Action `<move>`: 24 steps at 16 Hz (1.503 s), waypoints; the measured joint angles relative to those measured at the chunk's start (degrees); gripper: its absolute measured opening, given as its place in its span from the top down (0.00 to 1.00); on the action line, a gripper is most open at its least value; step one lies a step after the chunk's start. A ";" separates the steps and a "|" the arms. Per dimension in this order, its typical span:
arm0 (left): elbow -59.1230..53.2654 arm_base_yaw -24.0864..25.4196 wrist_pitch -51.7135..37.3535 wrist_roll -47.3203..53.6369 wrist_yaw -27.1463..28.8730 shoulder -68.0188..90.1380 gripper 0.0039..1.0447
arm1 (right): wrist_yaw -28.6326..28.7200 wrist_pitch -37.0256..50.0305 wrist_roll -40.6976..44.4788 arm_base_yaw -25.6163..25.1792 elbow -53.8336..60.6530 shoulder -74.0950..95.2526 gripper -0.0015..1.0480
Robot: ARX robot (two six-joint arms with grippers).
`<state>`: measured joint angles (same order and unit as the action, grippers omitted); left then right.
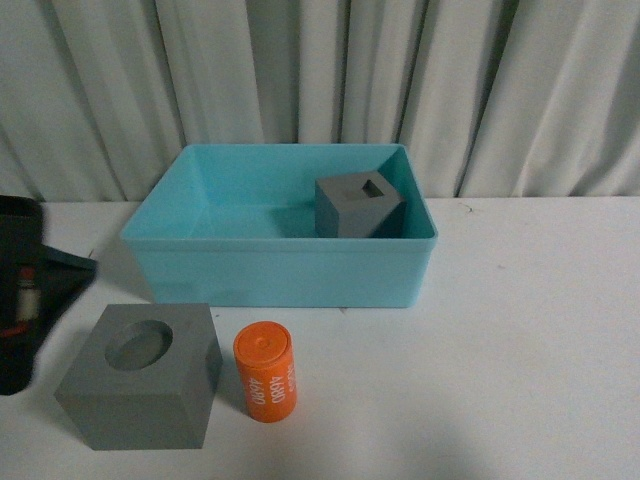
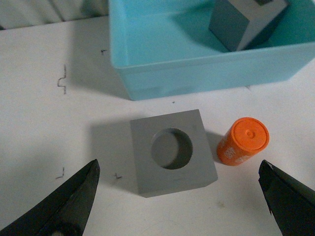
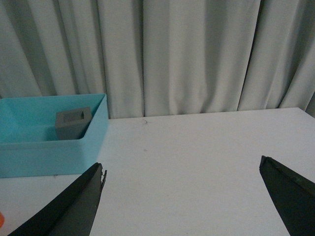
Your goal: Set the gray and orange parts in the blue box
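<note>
The blue box (image 1: 280, 275) stands open-topped at the middle back of the white table. One gray cube with a square recess (image 1: 358, 205) rests inside it at the right front. In front of the box sit a gray cube with a round recess (image 1: 140, 375) and, to its right, the orange cylinder (image 1: 266, 371) with white lettering. My left gripper (image 2: 178, 164) hangs open above the round-recess cube (image 2: 199, 162), with the cylinder (image 2: 243, 141) near one finger and the box (image 2: 197, 78) beyond. My right gripper (image 3: 181, 163) is open over bare table, right of the box (image 3: 49, 157).
A pale curtain (image 1: 330, 80) closes off the back of the table. A black part of the left arm (image 1: 20, 290) shows at the left edge of the front view. Small pen marks (image 2: 62, 84) dot the tabletop.
</note>
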<state>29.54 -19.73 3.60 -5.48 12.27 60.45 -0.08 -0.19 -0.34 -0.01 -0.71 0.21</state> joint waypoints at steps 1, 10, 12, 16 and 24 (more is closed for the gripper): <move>1.38 -0.87 -1.57 0.87 0.55 4.72 0.06 | 0.00 0.00 0.00 0.00 0.00 0.00 0.06; 6.49 5.18 -10.97 8.17 0.98 28.22 0.06 | 0.00 0.00 0.00 0.00 0.00 -0.02 0.06; 7.67 6.25 -11.76 9.09 0.61 30.88 0.06 | 0.00 0.00 0.00 0.00 0.00 0.00 0.06; 8.24 7.28 -12.61 10.34 0.17 33.70 0.06 | 0.00 0.00 0.00 0.00 0.00 0.00 0.06; 8.61 9.75 -15.21 11.98 -1.36 37.86 0.07 | 0.00 0.00 0.00 0.00 0.00 0.00 0.06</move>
<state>38.15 -9.98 -11.62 6.50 10.92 98.30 -0.08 -0.19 -0.34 -0.01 -0.71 0.21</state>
